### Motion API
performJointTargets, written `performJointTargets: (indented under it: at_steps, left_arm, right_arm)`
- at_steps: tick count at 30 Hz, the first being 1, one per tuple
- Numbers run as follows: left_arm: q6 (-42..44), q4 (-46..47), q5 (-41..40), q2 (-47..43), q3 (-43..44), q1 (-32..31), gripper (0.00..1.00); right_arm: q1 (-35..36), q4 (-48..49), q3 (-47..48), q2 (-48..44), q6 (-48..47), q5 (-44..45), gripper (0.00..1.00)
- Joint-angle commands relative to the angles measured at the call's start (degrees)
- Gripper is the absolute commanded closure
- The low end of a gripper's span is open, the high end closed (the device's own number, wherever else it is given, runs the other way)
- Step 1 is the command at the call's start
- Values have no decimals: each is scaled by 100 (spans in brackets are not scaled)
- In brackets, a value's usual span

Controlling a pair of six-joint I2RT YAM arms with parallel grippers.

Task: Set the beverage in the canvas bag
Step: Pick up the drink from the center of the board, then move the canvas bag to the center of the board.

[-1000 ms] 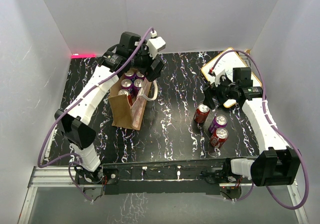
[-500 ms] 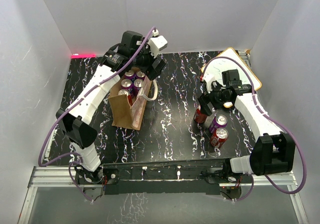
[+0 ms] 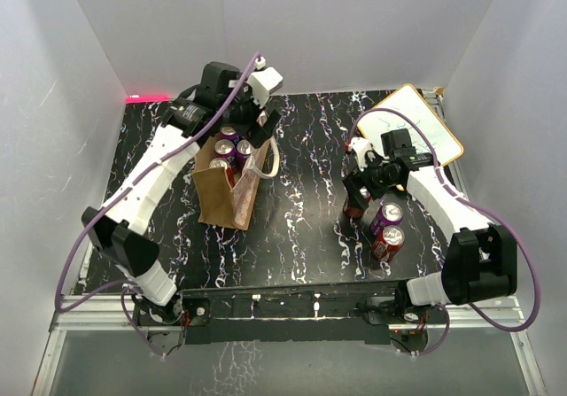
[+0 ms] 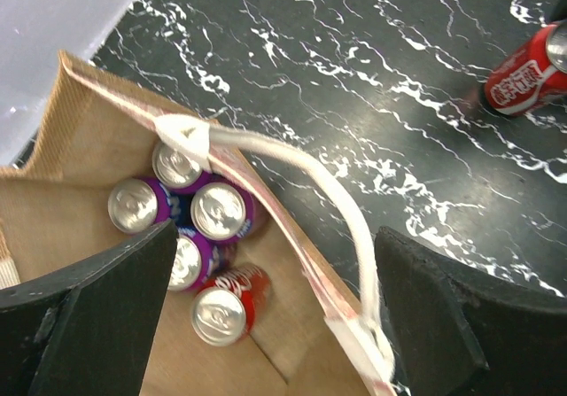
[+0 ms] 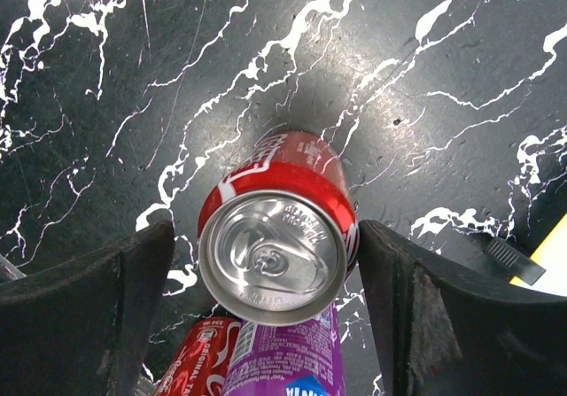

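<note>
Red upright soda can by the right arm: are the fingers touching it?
Cannot tell. Right wrist view: the open right gripper straddles the red soda can; tabletop shows beside one finger, but the other's edge meets the can's outline.

Brown canvas bag (image 3: 217, 203) with cream handle (image 4: 359, 236), purple cans (image 4: 220, 212), a red can (image 4: 226, 306), black table (image 4: 399, 42) veined white.

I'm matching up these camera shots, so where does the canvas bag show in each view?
Top external: the canvas bag stands left of centre on the table.
Left wrist: it fills the lower left, its open mouth showing cans inside.
Right wrist: not in it.
Shared landmark: the black marbled table, seen in all three.
</note>
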Motion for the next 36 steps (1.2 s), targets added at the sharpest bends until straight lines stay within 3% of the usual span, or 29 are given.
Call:
performJointTargets:
  at_steps: [1,7,11,19,23,29,36]
  left_arm:
    - [-498,-141,370,-423,-438,69,12]
    - [-711,-5,-65,-546,-1067,155,17]
    - [-821,-30,178,-595,-1279,176,20]
    - [-836,-17,456,-652,-1518,176,26]
    - [-795,-55,681,-695,-1678,175,32]
    - [-894,-16,1167,-746,-1876,175,52]
    - [-1254,84,1653,-596,-1683,166,78]
  right_arm:
    - [73,363,-20,42,118,-85,17]
    - [87,523,-72,32,276,-219,28]
    - [92,545,-107,38,328,-242,34]
    - [96,661,-152,91,354,-144,32]
    - [96,681,-96,80,388,-131,41]
    - [90,633,191,14,620,-219,58]
    - [91,571,334,8,683,-268,68]
